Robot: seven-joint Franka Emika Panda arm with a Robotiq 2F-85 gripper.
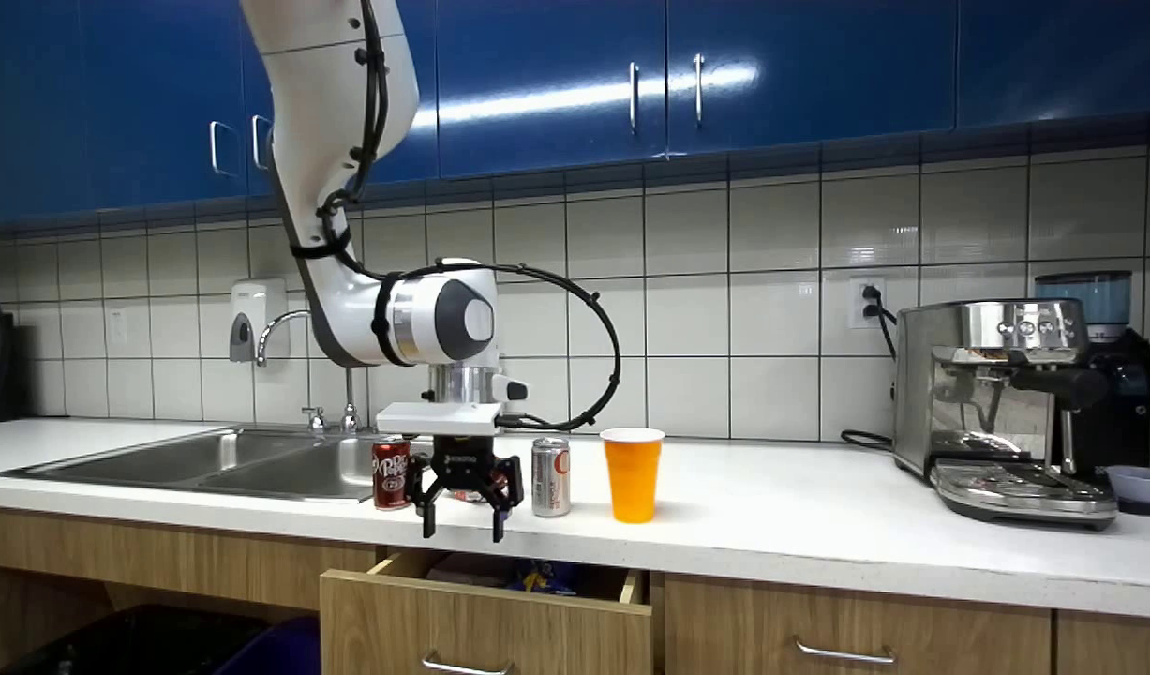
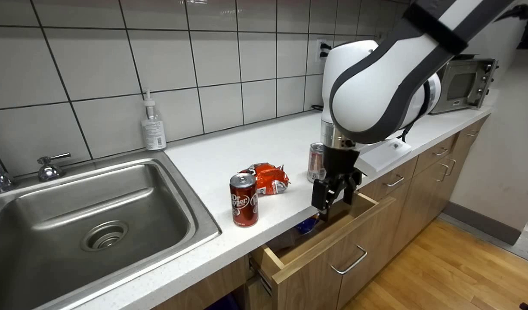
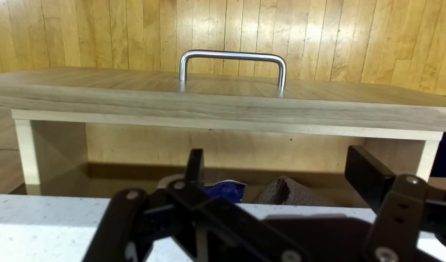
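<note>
My gripper (image 1: 463, 532) is open and empty, pointing down. In both exterior views it hangs by the counter's front edge, above an open wooden drawer (image 2: 332, 236). In the wrist view the spread fingers (image 3: 277, 160) frame the drawer's inside, with its front (image 3: 223, 107) and metal handle (image 3: 232, 55) beyond. In the drawer lie a blue packet (image 3: 228, 190) and a brown cloth (image 3: 295, 193), partly hidden by the counter edge. On the counter near the gripper stand a red Dr Pepper can (image 2: 244, 202), a silver can (image 1: 551, 478) and an orange cup (image 1: 634, 476). A red snack bag (image 2: 271, 178) lies between the cans.
A steel sink (image 1: 209, 469) is set in the counter (image 1: 771, 506) beside the red can. A coffee machine (image 1: 1006, 403) stands farther along. A soap bottle (image 2: 154, 129) stands behind the sink, and a small oven (image 2: 464, 84) at the counter's far end. Blue cabinets (image 1: 537, 84) hang above.
</note>
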